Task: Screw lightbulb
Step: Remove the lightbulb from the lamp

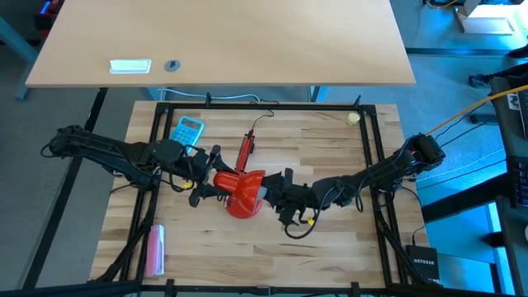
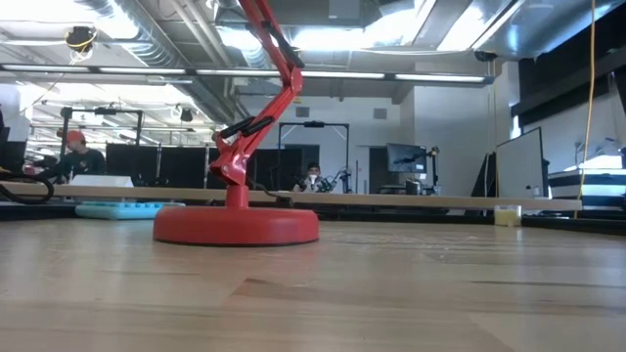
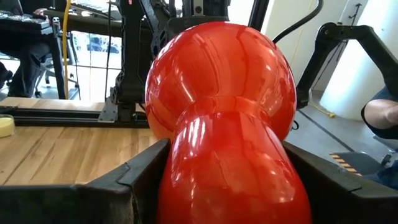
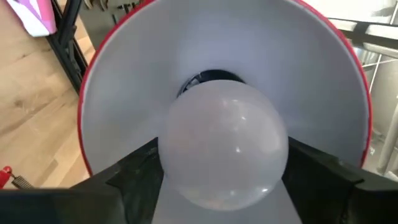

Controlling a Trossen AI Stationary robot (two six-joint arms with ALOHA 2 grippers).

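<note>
A red desk lamp stands on its round base (image 2: 235, 225), its jointed arm (image 1: 246, 148) rising above it. Its red shade (image 1: 244, 191), white inside (image 4: 217, 56), is held up with its opening toward the table's right. My left gripper (image 1: 216, 186) is shut on the shade's narrow back (image 3: 230, 162). My right gripper (image 1: 271, 195) is shut on the white lightbulb (image 4: 224, 146), whose frosted globe sits inside the shade in front of the dark socket (image 4: 205, 78). The bulb's base is hidden behind its globe. My left gripper pinches the shade's narrow neck (image 3: 186, 168) between its two fingers (image 3: 140, 177), one on each side. It comes level from the table's left, at the shade's closed back end. The shade is held above the table. My right gripper pinches the bulb's round globe (image 4: 177, 155) between its two fingers (image 4: 134, 171), one on each side. It comes level from the table's right, into the shade's open mouth. The bulb is clear of the table, inside the shade, with its base toward the socket.
A blue calculator (image 1: 188, 129) lies at the far left, a pink object (image 1: 155, 247) at the near left, a small yellowish roll of tape at the far right corner. Black frame rails (image 1: 264, 106) edge the table. People sit in the room beyond.
</note>
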